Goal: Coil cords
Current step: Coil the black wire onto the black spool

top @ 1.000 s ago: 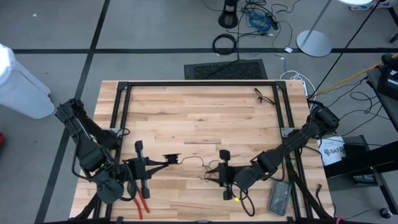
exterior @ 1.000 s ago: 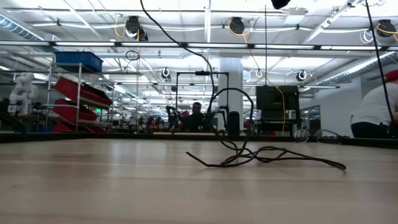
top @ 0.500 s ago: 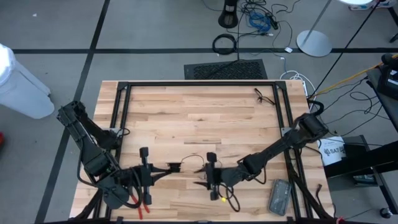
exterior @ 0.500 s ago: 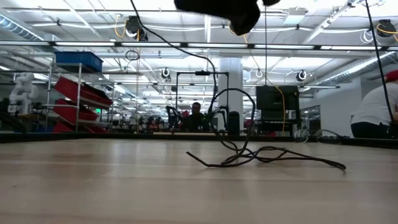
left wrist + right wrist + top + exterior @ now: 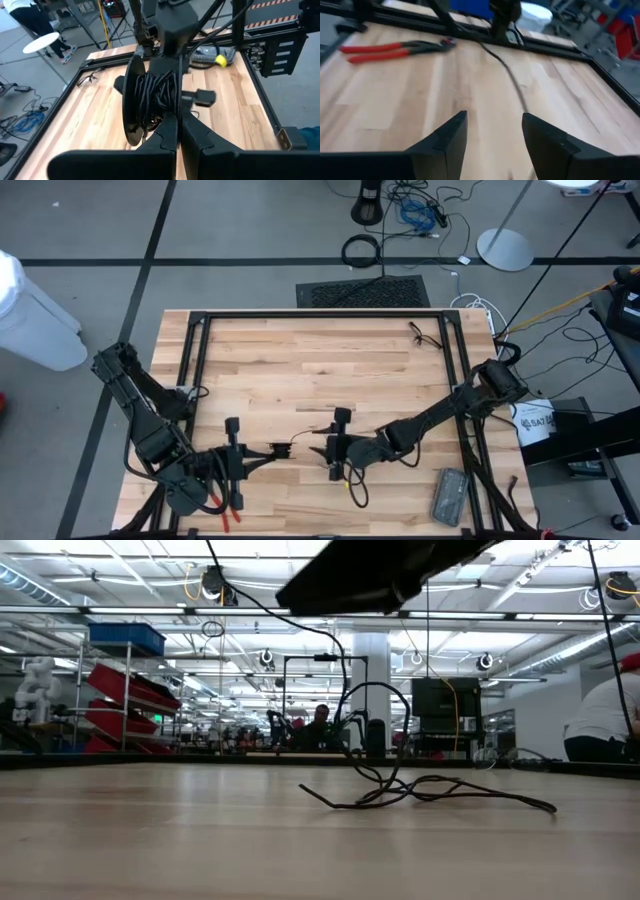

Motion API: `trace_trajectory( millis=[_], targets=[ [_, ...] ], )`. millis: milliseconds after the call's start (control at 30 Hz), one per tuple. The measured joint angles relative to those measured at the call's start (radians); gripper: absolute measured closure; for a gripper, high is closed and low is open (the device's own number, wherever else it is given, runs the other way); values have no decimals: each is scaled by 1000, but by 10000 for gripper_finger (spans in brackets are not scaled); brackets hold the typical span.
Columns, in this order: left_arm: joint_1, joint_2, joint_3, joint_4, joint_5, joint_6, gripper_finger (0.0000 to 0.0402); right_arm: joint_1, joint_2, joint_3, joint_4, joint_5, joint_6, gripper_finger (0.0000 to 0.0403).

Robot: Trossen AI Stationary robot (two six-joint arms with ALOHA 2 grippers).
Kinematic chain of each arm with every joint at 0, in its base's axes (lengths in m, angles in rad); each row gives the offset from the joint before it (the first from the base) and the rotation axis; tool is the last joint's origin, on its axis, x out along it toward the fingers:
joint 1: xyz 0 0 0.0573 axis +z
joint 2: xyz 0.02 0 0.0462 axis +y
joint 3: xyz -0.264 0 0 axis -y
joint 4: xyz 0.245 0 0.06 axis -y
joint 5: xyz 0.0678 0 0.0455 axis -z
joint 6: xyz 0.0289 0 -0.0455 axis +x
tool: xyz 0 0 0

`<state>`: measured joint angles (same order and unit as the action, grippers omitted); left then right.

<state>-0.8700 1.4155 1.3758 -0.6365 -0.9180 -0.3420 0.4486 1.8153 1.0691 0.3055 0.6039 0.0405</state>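
The cord is thin and black, mostly wound on a small round spool (image 5: 150,95). My left gripper (image 5: 272,451) is shut on the spool and holds it above the table's near middle. A loose strand (image 5: 512,80) runs from the spool through the air toward my right gripper (image 5: 318,450). That gripper hovers just right of the spool, open, pointing at it, with nothing between its fingers (image 5: 451,137). In the low view a slack tangle of cord (image 5: 420,790) lies on the table, with a strand rising out of the frame. My left gripper (image 5: 176,122) has its two fingers closed together at the spool's lower edge (image 5: 167,116), under the wound cord. The fingers themselves hide which part sits between them. They come nearly level from the table's left. The spool stands on edge, lifted clear of the wood.
Red-handled pliers (image 5: 225,508) lie near the front edge under my left arm. A grey device (image 5: 448,498) sits at the near right. A small black tangle (image 5: 425,335) lies at the far right. A black frame rail (image 5: 320,315) borders the wood.
My right gripper has moved down and toward the table's left, closing in on the spool, and its arm now shows at the top of the low view. The spool has stayed held in place.
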Motion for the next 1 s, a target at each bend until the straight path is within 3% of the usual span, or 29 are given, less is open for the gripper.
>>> trace_trajectory(
  millis=[167, 400, 1000],
  targets=[
    [-1, 0, 0, 0, 0, -19, 394, -12, 0, 0, -39, 54, 41, 239],
    [-3, 0, 0, 0, 0, -29, 394, -17, 0, 0, -56, 45, 29, 266],
    [-3, 0, -1, -1, 0, -27, 394, -25, 0, 0, -120, 51, 74, 377]
  ],
)
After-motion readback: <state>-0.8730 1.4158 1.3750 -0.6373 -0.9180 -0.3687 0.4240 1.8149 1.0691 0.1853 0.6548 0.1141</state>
